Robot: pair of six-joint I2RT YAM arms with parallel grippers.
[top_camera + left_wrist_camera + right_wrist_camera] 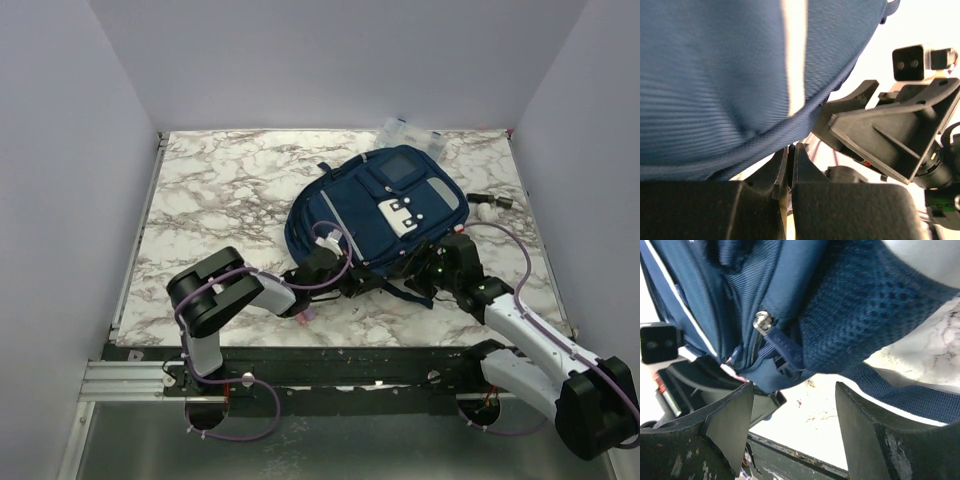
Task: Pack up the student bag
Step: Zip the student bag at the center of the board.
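flat on the marble table (220, 190), right of centre: the student bag (370, 215), navy, long axis slanting from near-left to far-right. at its near edge, both arms. left gripper (325, 262) clenched, jaws pressed together against the bag's hem; cannot tell whether any fabric is pinched. right gripper (794, 387) released, jaws spread wide, holding nothing. just beyond its fingertips and slightly left of their gap, the zipper pull (777, 342), hanging toward them. nearer to the pull: the right arm, probably needing only a short forward reach.
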